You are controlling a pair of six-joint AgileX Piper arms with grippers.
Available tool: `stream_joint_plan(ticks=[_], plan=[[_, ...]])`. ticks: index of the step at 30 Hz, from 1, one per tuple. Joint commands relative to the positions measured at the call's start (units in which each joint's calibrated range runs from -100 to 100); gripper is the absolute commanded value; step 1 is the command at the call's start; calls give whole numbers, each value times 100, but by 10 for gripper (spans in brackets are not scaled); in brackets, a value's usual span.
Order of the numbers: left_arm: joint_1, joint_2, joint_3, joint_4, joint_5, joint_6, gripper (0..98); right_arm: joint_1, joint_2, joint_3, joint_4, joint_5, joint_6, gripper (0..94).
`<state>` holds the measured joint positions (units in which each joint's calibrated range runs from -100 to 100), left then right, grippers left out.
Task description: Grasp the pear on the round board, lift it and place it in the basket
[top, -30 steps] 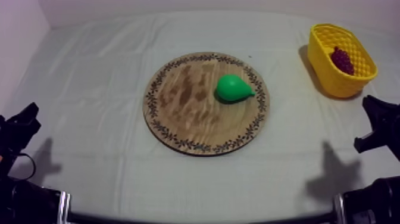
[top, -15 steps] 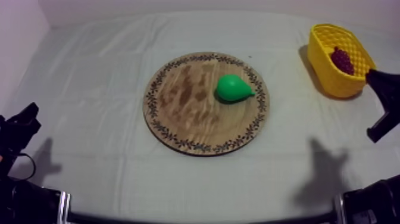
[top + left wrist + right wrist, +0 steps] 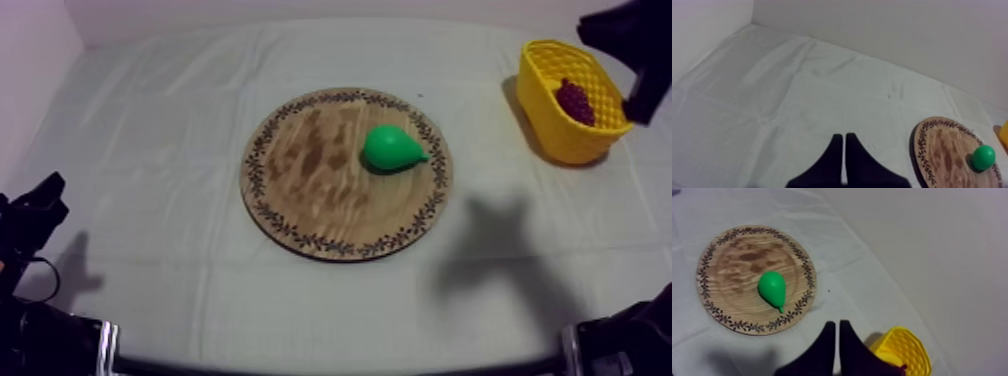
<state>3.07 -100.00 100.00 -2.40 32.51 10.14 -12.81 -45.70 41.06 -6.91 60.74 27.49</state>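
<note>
The pear (image 3: pixel 392 148) lies on its side on the wooden board (image 3: pixel 300 190), toward the edge that faces the yellow basket (image 3: pixel 548 120). Nothing touches it. The right end effector (image 3: pixel 836 335) is clenched on nothing and hangs above the worktop (image 3: pixel 180 120), near the basket. I judge the step in hand is the approach to the pear. Next, its fingers must part and come down around the thick body. The left end effector (image 3: pixel 844 150) is clenched too, well apart from the board.

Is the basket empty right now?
No, grapes lie inside the basket.
</note>
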Motion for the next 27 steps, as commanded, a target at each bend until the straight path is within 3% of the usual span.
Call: stream_joint_plan(ticks=[1, 7, 18, 27], plan=[[1, 0, 0, -2, -1, -1, 1, -323, 1341, -1619, 259, 562, -80, 8], [1, 0, 0, -2, -1, -1, 1, -740, 3004, -3229, 607, 1326, -109, 7], [1, 0, 0, -2, -1, -1, 1, -1208, 5439, -5600, 1000, 3218, -62, 6], [1, 0, 0, -2, -1, -1, 1, -1332, 6578, -6024, 1433, 3662, -88, 6]])
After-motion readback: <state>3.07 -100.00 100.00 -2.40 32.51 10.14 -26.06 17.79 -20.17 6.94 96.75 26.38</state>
